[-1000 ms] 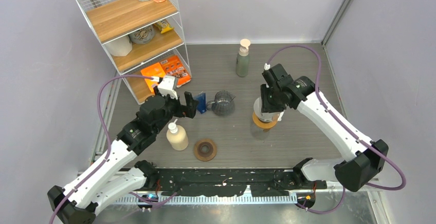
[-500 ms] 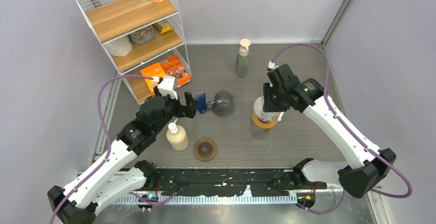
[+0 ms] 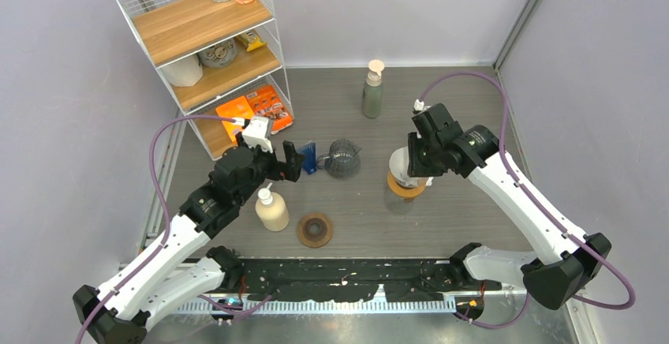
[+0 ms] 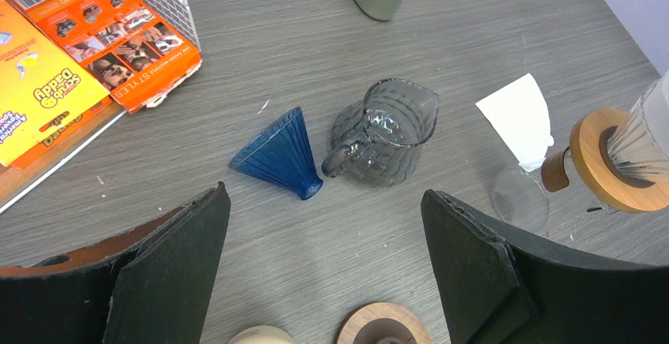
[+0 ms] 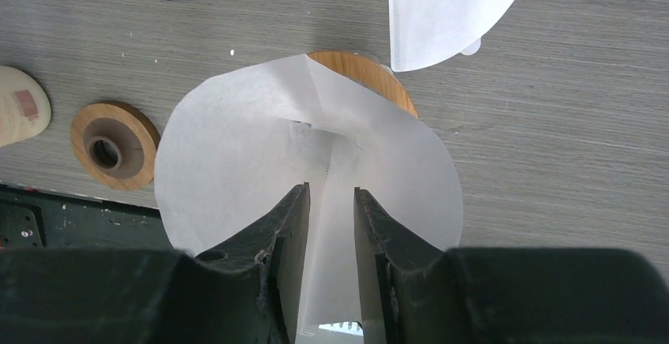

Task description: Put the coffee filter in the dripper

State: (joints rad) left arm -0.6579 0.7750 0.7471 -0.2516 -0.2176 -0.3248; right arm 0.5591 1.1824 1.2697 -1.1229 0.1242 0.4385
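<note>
At the far left stands a wire shelf rack [image 3: 150, 5] with orange packets [image 3: 256, 107] on its lowest board. Just in front of it the left tool [image 4: 322, 202] hangs above the tabletop [image 3: 347, 202] with its jaws spread wide and nothing between them. Beneath it lie a blue ribbed cone [image 4: 276, 155] on its side and a grey glass pitcher [image 4: 386, 135], the two just beside each other. Nearer the arm bases stand a cream pump bottle [image 3: 273, 211] and a wooden ring [image 3: 315, 229]. A green bottle [image 3: 372, 91] stands well back.

Right of the pitcher a spare filter [image 4: 517, 119] lies flat. Beside it is the dripper [image 5: 371, 72], with a wooden collar. The coffee filter [image 5: 237, 147] is spread open over that collar, and only a sliver of wood shows past its far edge. The right tool [image 5: 331, 192] is nearly closed on it, with a strip of the paper showing between the jaws.

The filter looks over the dripper but not settled. From above I cannot tell how deep its point sits.

The main risks, as I judge them:
- If the jaws part while the cone is high or tilted, the paper could tip out over the collar.
- If the tool rises without fully letting go, the paper may cling and lift out again.
- Pushing down off-centre could crease one wall or nudge the dripper, which looks top-heavy.
- The spare filter lies close enough for a sideways retreat to sweep it away.
</note>
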